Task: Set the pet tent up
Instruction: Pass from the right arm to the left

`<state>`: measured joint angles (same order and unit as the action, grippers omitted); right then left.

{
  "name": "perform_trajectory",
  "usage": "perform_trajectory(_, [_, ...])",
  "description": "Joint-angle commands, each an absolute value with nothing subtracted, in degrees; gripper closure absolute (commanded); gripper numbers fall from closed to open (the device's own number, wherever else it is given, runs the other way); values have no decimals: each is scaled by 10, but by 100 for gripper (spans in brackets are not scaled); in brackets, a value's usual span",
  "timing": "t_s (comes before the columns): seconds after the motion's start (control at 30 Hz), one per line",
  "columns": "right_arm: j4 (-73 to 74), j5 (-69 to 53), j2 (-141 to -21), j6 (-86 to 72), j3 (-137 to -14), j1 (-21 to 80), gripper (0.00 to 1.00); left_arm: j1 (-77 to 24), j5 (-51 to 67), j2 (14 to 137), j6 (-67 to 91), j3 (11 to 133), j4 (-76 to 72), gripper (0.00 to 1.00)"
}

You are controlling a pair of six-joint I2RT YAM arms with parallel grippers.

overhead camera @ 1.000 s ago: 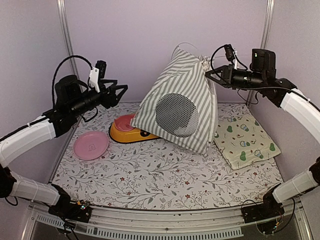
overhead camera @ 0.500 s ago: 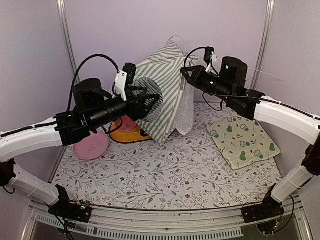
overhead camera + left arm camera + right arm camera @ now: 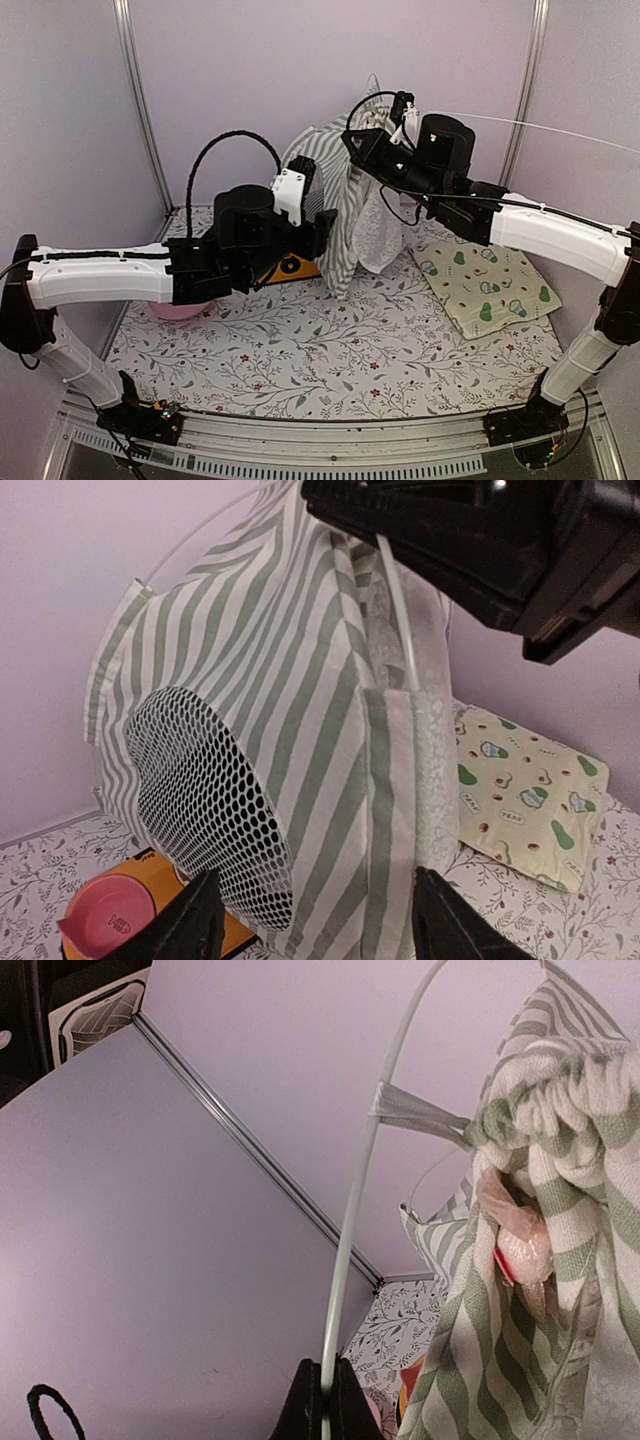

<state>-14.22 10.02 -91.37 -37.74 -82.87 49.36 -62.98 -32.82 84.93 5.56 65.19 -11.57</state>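
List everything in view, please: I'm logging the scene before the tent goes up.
pet tent: one, sage-green and white stripes, black mesh window, white lace curtain; back middle of the table
poles: two, thin, white; one runs up through a loop at the tent's top
mat: one, pale yellow, avocado print; right of the tent
pet bowl: one, orange with a pink dish; left of the tent, partly hidden
plate: one, pink; far left, mostly under the left arm
table cover: one, white, floral
left claw: open, facing the tent's striped side
right claw: shut on one pole
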Motion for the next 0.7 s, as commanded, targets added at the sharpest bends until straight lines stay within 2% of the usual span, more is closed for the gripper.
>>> perform_trajectory(0.0, [-192, 115, -914, -378, -855, 500, 100, -633, -363, 874, 42, 687, -145, 34])
perform_trajectory(0.43, [-188, 90, -914, -377, -855, 500, 100, -617, -341, 905, 44, 713, -136, 31])
perform_trajectory(0.57, [-188, 87, -914, -388, -850, 503, 100, -610, -392, 926, 36, 730, -138, 50])
perform_trajectory(0.67, [-186, 70, -918, -393, -852, 503, 100, -607, -434, 934, 26, 736, -140, 70])
